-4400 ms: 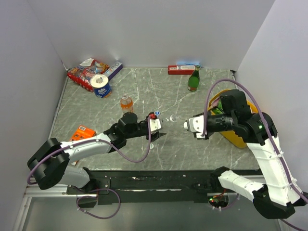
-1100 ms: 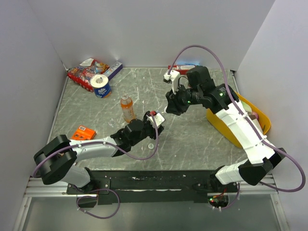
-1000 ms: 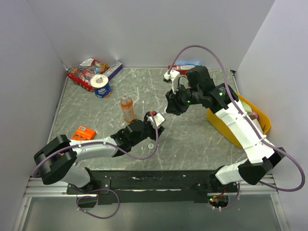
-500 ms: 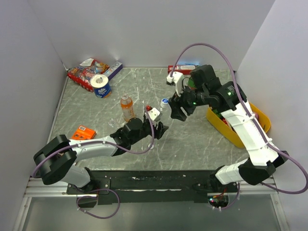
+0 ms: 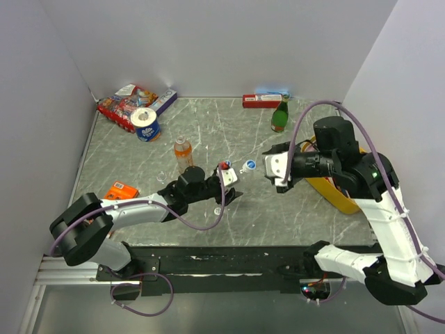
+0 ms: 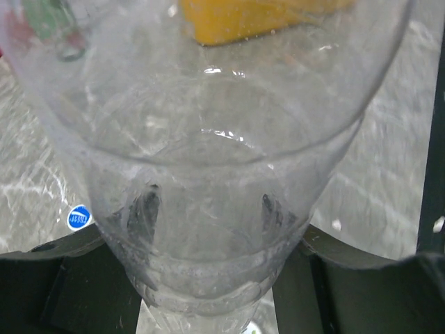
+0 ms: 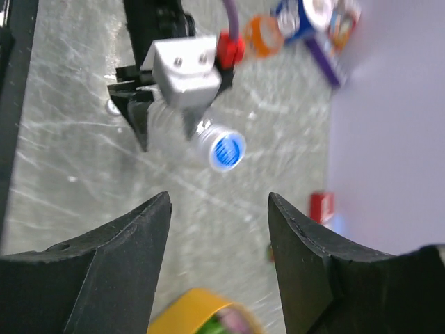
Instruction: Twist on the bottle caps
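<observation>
Centre frame, the outstretched left gripper (image 5: 233, 189) clamps a clear bottle (image 7: 174, 136) with its blue cap (image 7: 227, 151) on; the right gripper (image 5: 268, 172), fingers spread and empty, faces it from the right.

Robot lab cell — blank white walls (image 5: 208, 42), marbled tabletop (image 5: 292, 209)
</observation>
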